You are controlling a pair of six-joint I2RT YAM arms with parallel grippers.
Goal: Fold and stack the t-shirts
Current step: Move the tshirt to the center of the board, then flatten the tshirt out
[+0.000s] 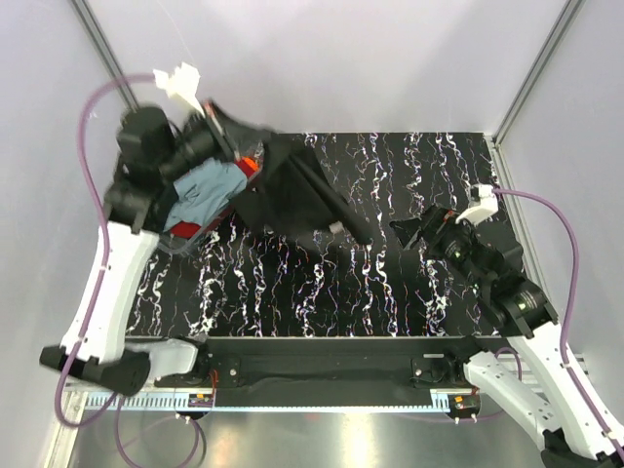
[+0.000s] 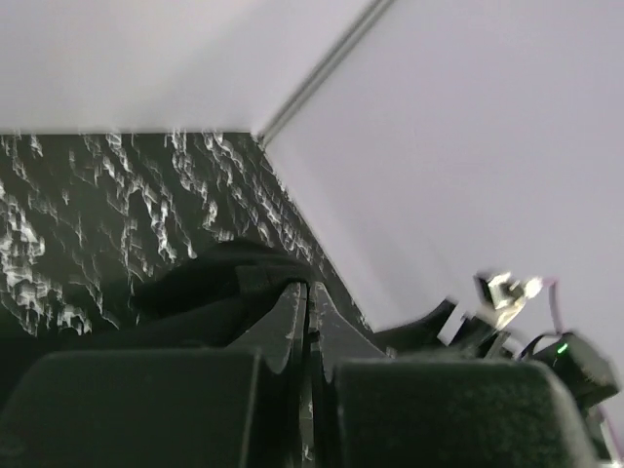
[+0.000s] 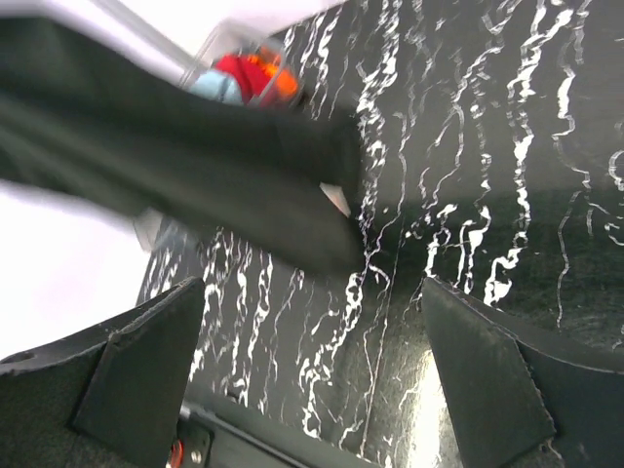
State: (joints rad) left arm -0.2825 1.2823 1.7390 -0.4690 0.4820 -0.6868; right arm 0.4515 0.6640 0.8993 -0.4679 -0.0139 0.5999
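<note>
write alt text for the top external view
The left gripper is shut on a plain black cloth t-shirt that trails onto the black white-veined table. Beside it a clear plastic tub holds a dusty teal-blue shirt and a red-orange shirt. The right gripper is open.

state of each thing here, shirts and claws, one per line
black shirt, unfolded, one end held up by the left claw, the rest draped onto the table
blue shirt, crumpled in the tub, not folded
red shirt, bunched in the tub, mostly hidden
left claw, shut on the black shirt
right claw, open, holding nothing, above the table
</note>
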